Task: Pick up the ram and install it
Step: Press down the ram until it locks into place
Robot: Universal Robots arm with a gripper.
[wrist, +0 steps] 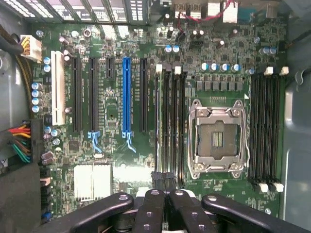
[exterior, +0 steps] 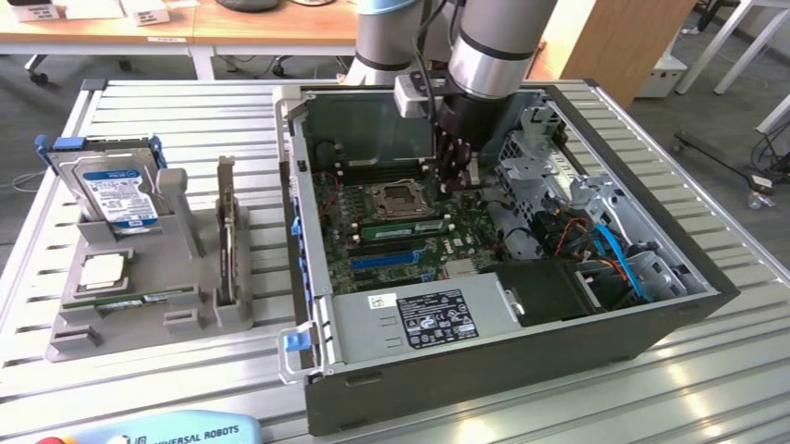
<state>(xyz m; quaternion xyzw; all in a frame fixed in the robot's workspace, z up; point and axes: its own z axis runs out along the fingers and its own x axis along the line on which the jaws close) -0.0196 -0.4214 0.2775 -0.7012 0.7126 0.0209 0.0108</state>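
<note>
Tool (exterior: 460, 180) is down inside the open computer case (exterior: 519, 375), just off the exterior view's right of the processor socket (exterior: 401, 196). In the wrist view the tool (wrist: 164, 187) is clenched, fingers drawn together with nothing visibly between them. The ram (exterior: 401, 226) looks already in the case, standing on edge in a memory slot beside the socket, on the side toward the blue slot (exterior: 385, 256). Its long axis runs along the exterior view's left-right. In the wrist view the ram (wrist: 158, 121) is edge-on, a thin line leading straight away from the fingertips. So the tool sits at one end of the stick, not mid-length. Can't tell if it touches or if the ram is fully seated. Case stands on the slatted surface (exterior: 704, 379).
</note>
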